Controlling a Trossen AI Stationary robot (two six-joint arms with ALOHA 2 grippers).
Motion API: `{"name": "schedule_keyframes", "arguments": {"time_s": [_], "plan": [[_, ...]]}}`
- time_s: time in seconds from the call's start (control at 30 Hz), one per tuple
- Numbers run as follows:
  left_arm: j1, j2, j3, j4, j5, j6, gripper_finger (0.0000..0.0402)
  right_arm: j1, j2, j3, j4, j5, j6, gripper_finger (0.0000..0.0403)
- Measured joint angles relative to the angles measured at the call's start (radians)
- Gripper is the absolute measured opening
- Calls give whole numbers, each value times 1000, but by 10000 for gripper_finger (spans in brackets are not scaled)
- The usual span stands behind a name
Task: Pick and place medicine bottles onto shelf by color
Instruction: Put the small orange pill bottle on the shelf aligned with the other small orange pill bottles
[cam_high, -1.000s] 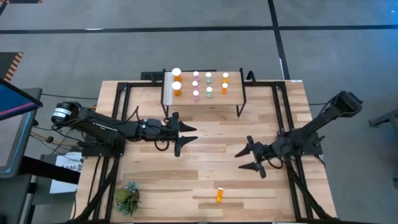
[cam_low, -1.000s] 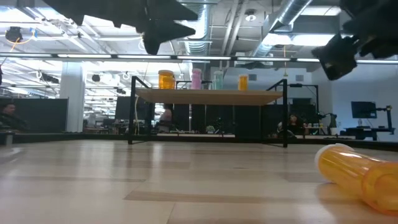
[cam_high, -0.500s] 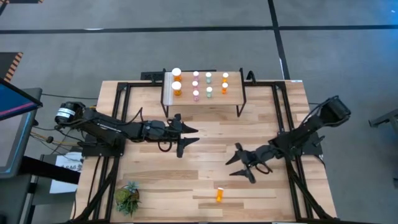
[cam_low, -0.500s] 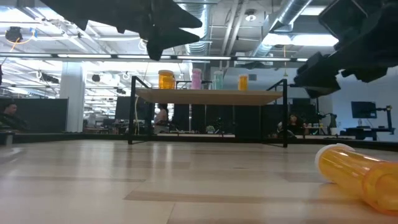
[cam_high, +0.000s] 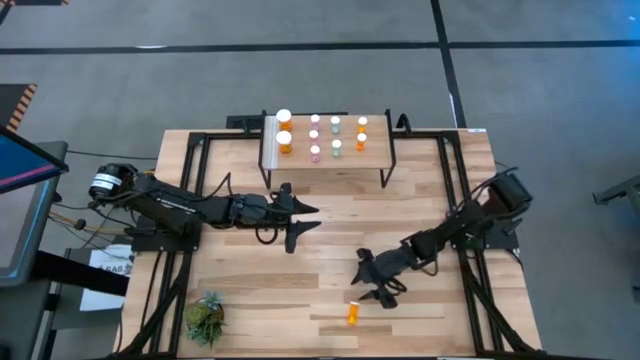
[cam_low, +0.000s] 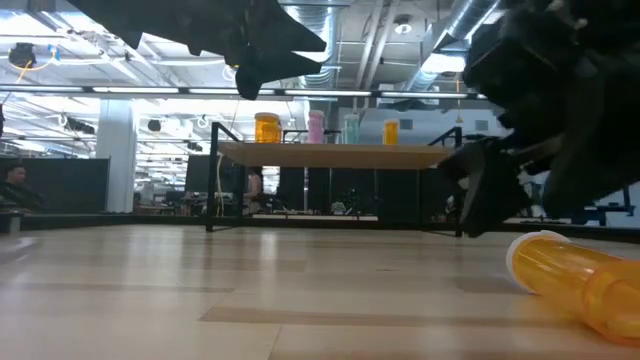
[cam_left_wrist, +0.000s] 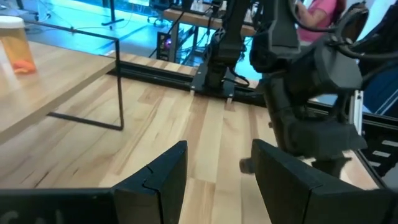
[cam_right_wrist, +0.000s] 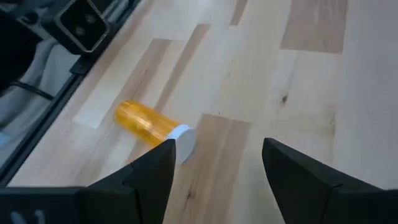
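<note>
An orange bottle (cam_low: 580, 282) lies on its side on the table (cam_low: 250, 290) at near right, white cap toward the left. Just above it hangs a dark gripper (cam_low: 490, 195). Far back stands the shelf (cam_low: 335, 153), carrying upright bottles (orange, pink, pale green). Another dark arm (cam_low: 250, 35) crosses the upper left.

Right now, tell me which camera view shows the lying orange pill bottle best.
The right wrist view: the translucent orange bottle with a white cap lies whole on the wooden table, ahead of the open right end effector. The low view crops it; the high view shows it small; the left wrist view misses it.
</note>
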Motion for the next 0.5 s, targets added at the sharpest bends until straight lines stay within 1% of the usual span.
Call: {"name": "schedule_keyframes", "arguments": {"time_s": [0.1, 0.2, 0.43, 0.5], "plan": [[0, 0, 0, 0, -4, 0, 167, -10, 5, 48, -90, -41, 0, 265], [0, 0, 0, 0, -4, 0, 167, -13, -2, 60, -142, -46, 0, 265], [0, 0, 0, 0, -5, 0, 167, -10, 5, 60, -129, -67, -4, 265], [0, 0, 0, 0, -20, 4, 167, -10, 5, 59, -131, -67, -11, 265]]}}
